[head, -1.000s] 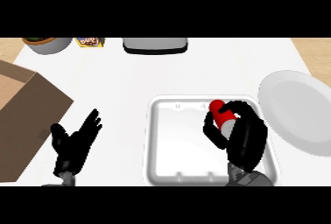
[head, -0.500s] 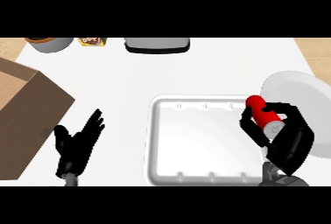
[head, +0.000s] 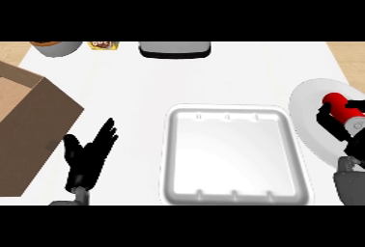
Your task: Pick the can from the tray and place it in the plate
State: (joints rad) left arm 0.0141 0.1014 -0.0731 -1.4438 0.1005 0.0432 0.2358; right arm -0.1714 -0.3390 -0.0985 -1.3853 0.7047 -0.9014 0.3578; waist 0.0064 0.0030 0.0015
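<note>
Red can (head: 342, 110) tilted over white plate (head: 306, 112); white tray (head: 235, 154) beside it.

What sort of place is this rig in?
Probably a kitchen counter: a white counter carries a moulded white tray and a round plate, with a red can in the right hand over the plate. A cardboard box stands at the left.

A small yellow packet (head: 103, 45) at the upper left bears dark lettering. None of it can be read.
</note>
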